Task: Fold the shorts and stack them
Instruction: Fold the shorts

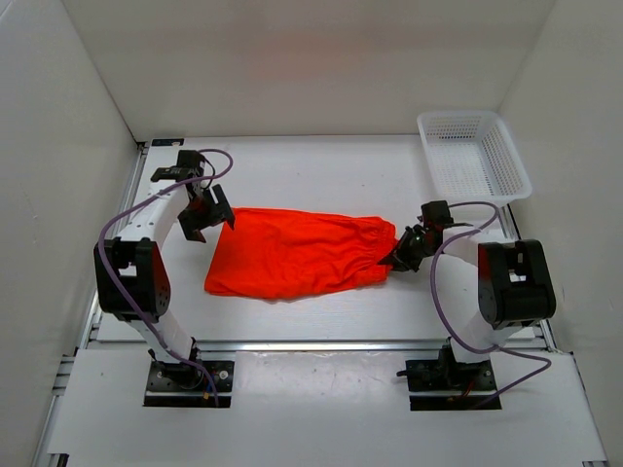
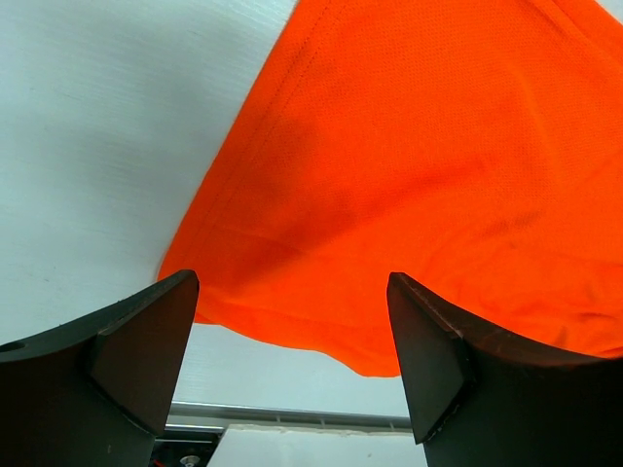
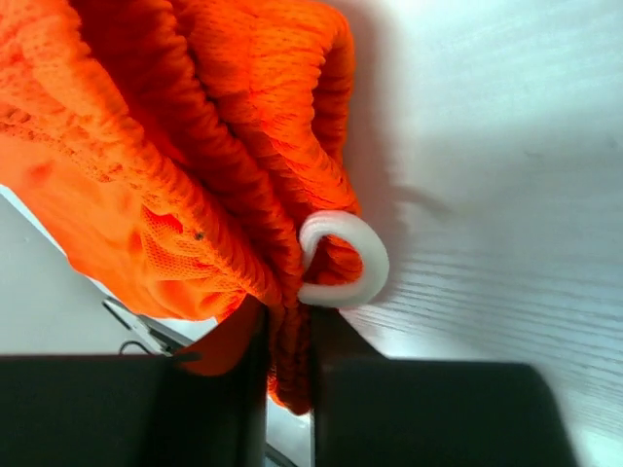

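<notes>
White walls (image 1: pixel 292 58) box in a white desk (image 1: pixel 321 165), and the shorts (image 1: pixel 292 255) lie flat near its middle, stretched from 9 o'clock to 3 o'clock. The hems are at the 9 o'clock end and the gathered waistband (image 1: pixel 375 238) is at the 3 o'clock end. A white mesh basket (image 1: pixel 474 156) sits at the desk's far corner, around 1 o'clock from the shorts and well apart from them.

My left tool (image 1: pixel 216 219) is at the 10 o'clock corner of the shorts, over the hem. Its jaws stand wide. From its wrist camera I see one dark finger (image 2: pixel 146 350) on each side of the picture, with smooth orange cloth filling the view from 12 to 4 o'clock and bare desk from 8 to 11 o'clock. The hem edge runs across between the fingers. Neither finger touches the cloth.

My right tool (image 1: pixel 399 255) is at the 3 o'clock end, on the waistband. Its jaws are drawn narrow and pinch a bunched fold of the orange mesh between them. From that wrist camera the gathered waistband fans up toward 11 o'clock from the pinch, and a white loop of drawstring (image 3: pixel 343 258) curls out just above the fingers, toward 1 o'clock, touching the fabric.
</notes>
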Available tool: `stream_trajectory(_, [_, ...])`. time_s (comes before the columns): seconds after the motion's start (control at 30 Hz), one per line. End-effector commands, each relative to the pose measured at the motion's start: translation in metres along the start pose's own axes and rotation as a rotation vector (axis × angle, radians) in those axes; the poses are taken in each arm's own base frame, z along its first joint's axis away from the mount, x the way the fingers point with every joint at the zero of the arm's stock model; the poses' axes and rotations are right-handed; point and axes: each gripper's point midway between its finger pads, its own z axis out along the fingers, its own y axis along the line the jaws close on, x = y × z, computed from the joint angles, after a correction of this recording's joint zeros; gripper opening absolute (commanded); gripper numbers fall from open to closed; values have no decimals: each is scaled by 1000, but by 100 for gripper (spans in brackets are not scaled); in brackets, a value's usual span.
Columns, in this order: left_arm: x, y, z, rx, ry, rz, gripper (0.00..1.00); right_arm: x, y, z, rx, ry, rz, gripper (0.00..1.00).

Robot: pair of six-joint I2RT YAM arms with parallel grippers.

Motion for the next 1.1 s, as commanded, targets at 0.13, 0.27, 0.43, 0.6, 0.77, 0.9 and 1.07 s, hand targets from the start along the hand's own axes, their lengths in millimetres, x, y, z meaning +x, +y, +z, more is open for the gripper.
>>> stream_trajectory(0.13, [-10, -1, 2, -11, -30, 13, 90, -24, -32, -3, 217, -86, -75, 0])
stream_trajectory(0.27, [-10, -1, 2, -11, -30, 13, 90, -38, -32, -27, 302, -145, -129, 0])
stream_trajectory(0.43, [-12, -6, 14, 4, -14, 13, 90, -66, -10, -73, 386, -252, -246, 0])
stream_trajectory(0.6, [4, 4, 48, -22, 52, -39, 38, -88, 38, -116, 442, -373, -402, 0])
stream_trajectory(0.77, [26, -24, 65, 60, 111, 0, 10, -76, 83, -120, 459, -375, -544, 0])
stream_trajectory(0.9, [43, -38, 80, 83, 175, 33, 10, -65, 114, -112, 471, -375, -631, 0])
stream_trajectory(1.07, [59, -45, 90, 80, 216, 55, 10, -37, 160, -111, 480, -398, -781, 0])
